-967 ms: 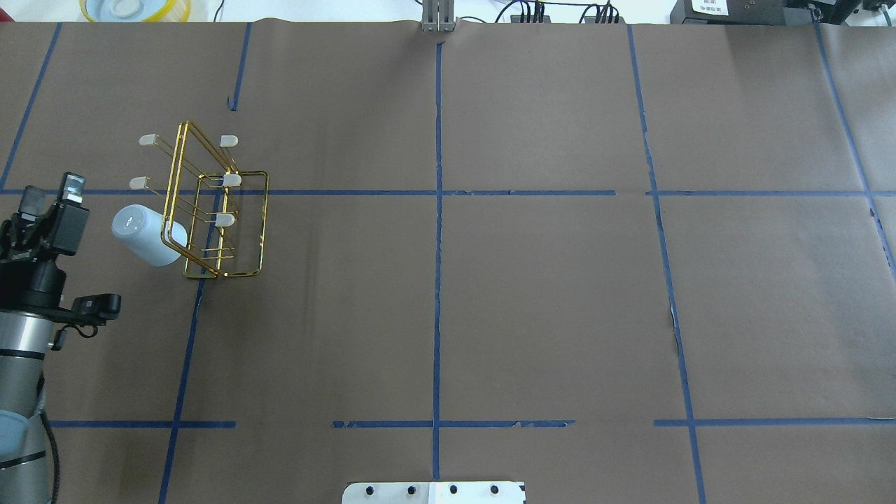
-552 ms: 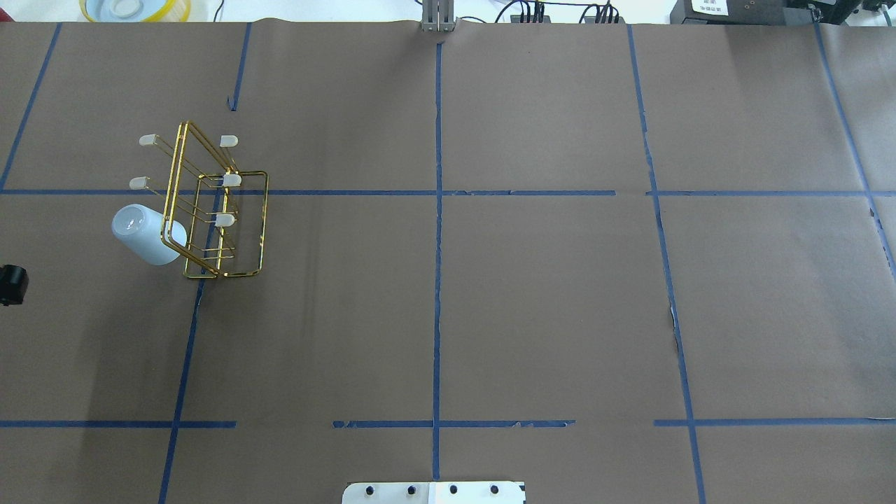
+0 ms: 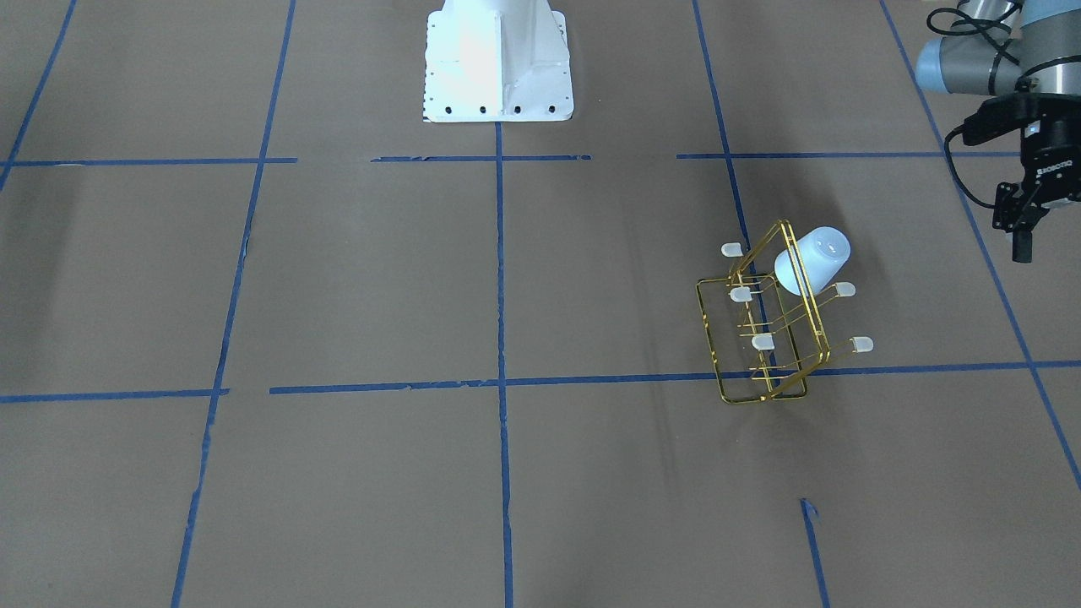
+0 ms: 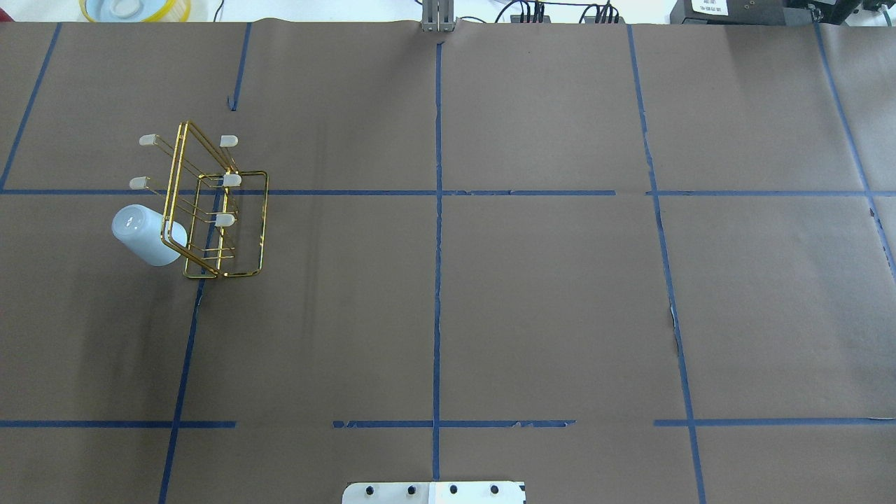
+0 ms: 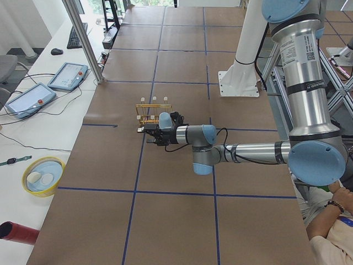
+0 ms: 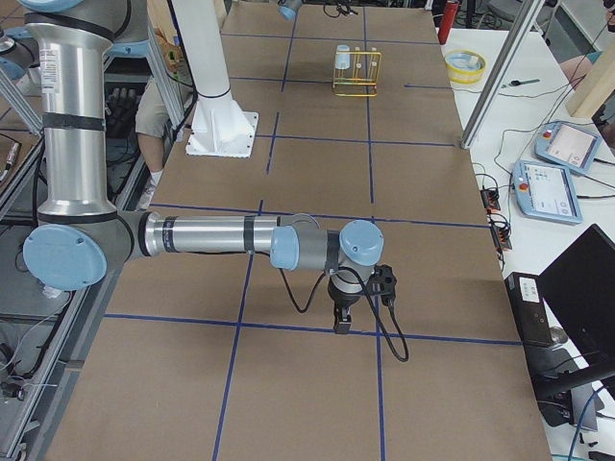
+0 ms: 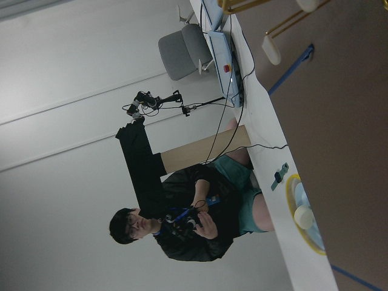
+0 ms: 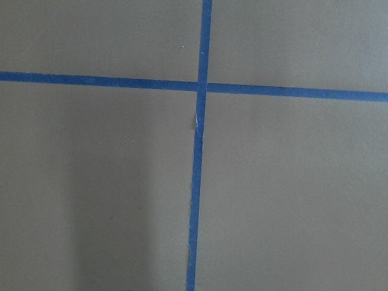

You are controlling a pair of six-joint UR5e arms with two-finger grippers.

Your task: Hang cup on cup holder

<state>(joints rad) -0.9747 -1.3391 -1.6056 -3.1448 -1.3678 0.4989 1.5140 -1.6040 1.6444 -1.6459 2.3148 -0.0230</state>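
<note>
- The cup [image 3: 812,259], a small pale plastic tumbler, sits mouth-down on a prong of the gold wire cup holder [image 3: 764,338].
- It looks light, smooth and slippery; its tapered sides suit gripping.
- The left claw [image 3: 1023,245] hangs nearby, fingers wide apart.
- Right claw [image 6: 341,325]: state unclear.

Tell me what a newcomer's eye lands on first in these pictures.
The gold wire cup holder stands out against the brown table, on the robot's left side, with the pale cup hung bottom-out on one of its prongs. In the front-facing view the left tool hangs apart from the rack, at the frame's right edge, holding nothing. The right arm stretches low over the table's other end.
</note>
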